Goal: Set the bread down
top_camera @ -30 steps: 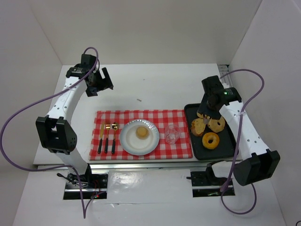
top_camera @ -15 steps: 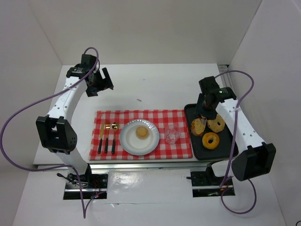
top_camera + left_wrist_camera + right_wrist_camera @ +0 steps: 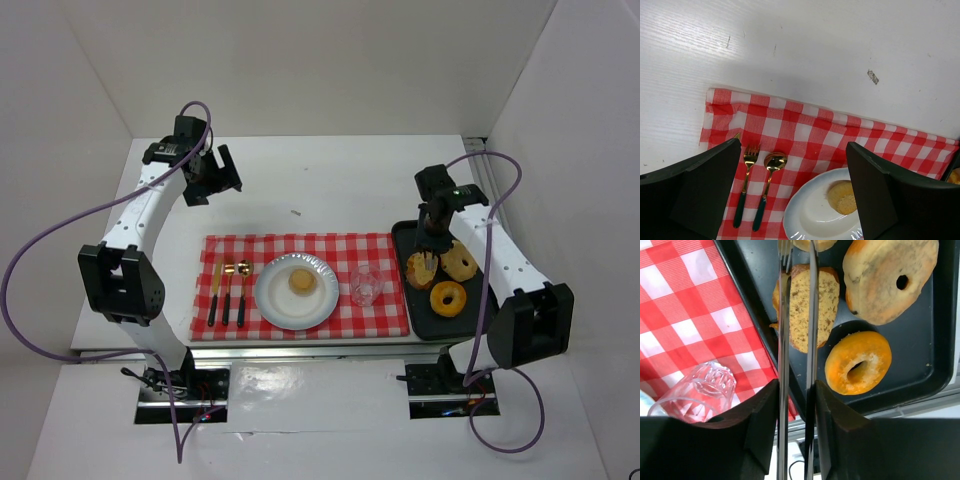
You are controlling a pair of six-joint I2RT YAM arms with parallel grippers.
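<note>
A small round bun [image 3: 302, 282] lies on the white plate [image 3: 275, 305]; it also shows in the left wrist view [image 3: 842, 196]. On the black tray [image 3: 480, 315] lie a brown cut bread piece [image 3: 822, 310], a larger pale rough piece [image 3: 890, 277] and an orange ring doughnut [image 3: 858, 362]. My right gripper [image 3: 796, 390] is shut on metal tongs [image 3: 812, 315]. The tongs hang over the brown piece [image 3: 421, 270] at the tray's left side, their two arms slightly apart; their tips run past the frame's top edge. My left gripper [image 3: 215, 180] is open and empty, far back left.
A red checked cloth [image 3: 300, 245] carries the plate, a clear glass [image 3: 365, 285] next to the tray, and a gold knife, fork and spoon [image 3: 228, 290]. The glass [image 3: 700, 392] stands just left of the tongs. White walls enclose the table.
My right arm has moved down, lowering the tongs over the brown piece at the tray's left. The left arm has not moved.
</note>
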